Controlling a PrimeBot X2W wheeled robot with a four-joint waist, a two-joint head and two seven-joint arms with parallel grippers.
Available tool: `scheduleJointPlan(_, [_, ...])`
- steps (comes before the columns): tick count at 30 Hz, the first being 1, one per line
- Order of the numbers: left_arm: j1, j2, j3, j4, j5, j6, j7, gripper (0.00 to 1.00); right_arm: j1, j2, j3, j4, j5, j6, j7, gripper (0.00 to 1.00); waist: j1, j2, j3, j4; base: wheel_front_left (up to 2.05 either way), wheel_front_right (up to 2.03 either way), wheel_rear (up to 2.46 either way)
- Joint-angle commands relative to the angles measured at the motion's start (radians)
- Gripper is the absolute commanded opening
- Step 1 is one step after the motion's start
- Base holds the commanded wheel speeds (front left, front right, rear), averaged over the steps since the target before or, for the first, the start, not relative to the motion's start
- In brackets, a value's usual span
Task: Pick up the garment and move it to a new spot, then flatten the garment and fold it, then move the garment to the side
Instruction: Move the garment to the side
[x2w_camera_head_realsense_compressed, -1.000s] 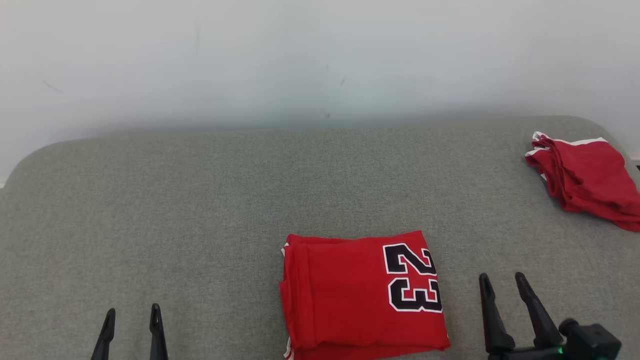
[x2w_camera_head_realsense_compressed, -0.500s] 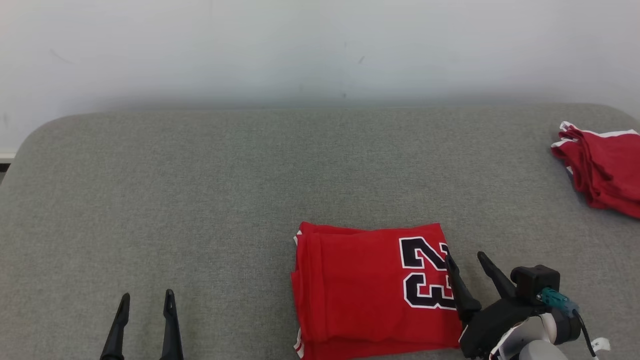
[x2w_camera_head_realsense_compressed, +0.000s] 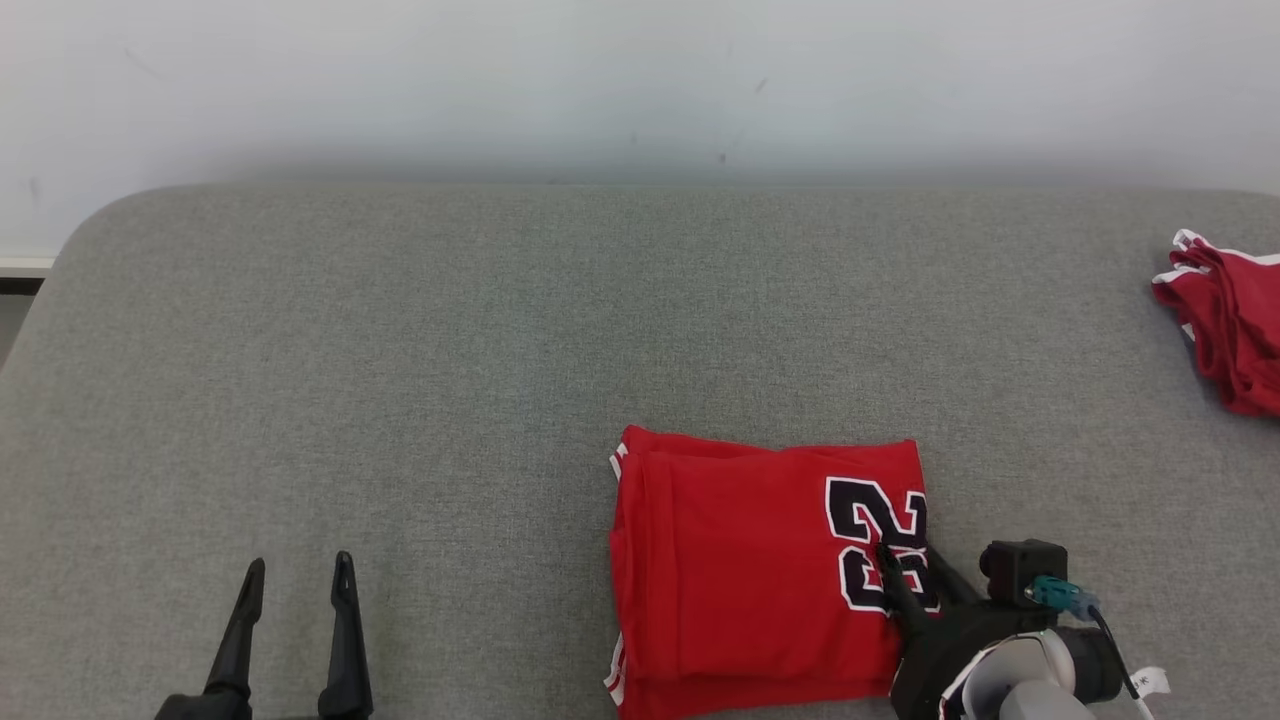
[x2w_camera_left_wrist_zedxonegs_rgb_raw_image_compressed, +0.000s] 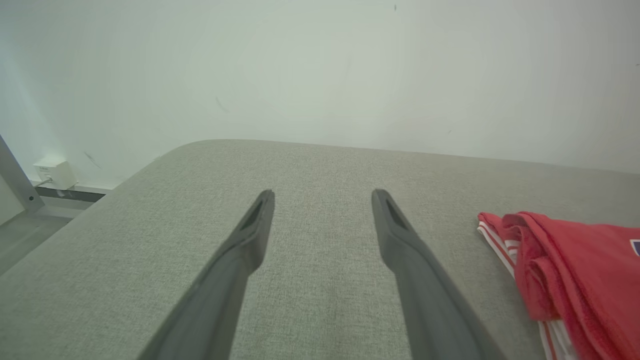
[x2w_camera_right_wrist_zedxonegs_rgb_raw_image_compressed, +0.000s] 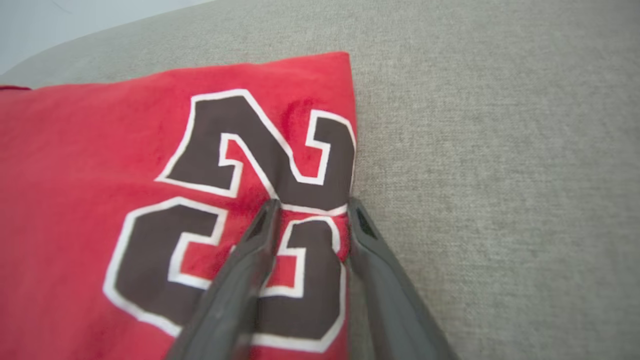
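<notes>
The folded red numbered jersey (x2w_camera_head_realsense_compressed: 740, 570) lies flat on the grey upholstered surface (x2w_camera_head_realsense_compressed: 400, 400), toward five o'clock from its middle. The right gripper (x2w_camera_head_realsense_compressed: 905, 552) straddles the jersey's three o'clock edge with its jaws apart, one finger on the black numerals and the other at the edge. At seven o'clock the left gripper (x2w_camera_head_realsense_compressed: 299, 562) is empty, its jaws spread wide. A second red garment (x2w_camera_head_realsense_compressed: 1230, 330) lies bunched at two o'clock.

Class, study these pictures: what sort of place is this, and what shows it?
Probably an indoor workroom or test lab: a grey cloth-covered table against a bare white wall, with a folded red jersey and another red garment laid out.
</notes>
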Motion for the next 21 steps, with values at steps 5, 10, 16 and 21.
scheduleJointPlan(5, [-0.033,0.0,0.006,-0.008,-0.005,0.005,-0.003,1.0,-0.058,0.0,0.029,0.052,0.038,-0.003,-0.011,0.0,-0.0001,0.0,0.019,-0.015,0.0,0.0,0.0])
scheduleJointPlan(10, [-0.064,0.0,-0.012,-0.018,-0.004,0.001,-0.003,1.0,-0.192,-0.048,0.061,0.035,0.06,-0.003,-0.013,0.0,-0.0001,0.0,0.078,-0.037,0.0,0.0,0.0])
scheduleJointPlan(16, [-0.128,0.0,-0.046,-0.04,0.003,0.002,-0.003,1.0,-0.367,-0.154,0.112,-0.004,0.078,-0.003,0.01,0.0,-0.0001,0.0,0.186,-0.07,0.0,0.0,0.0])
scheduleJointPlan(21, [-0.173,0.001,-0.04,-0.051,0.027,-0.007,-0.003,1.0,-0.478,-0.271,0.151,-0.054,0.1,-0.003,0.021,0.0,-0.0001,0.0,0.271,-0.119,0.0,0.0,0.0])
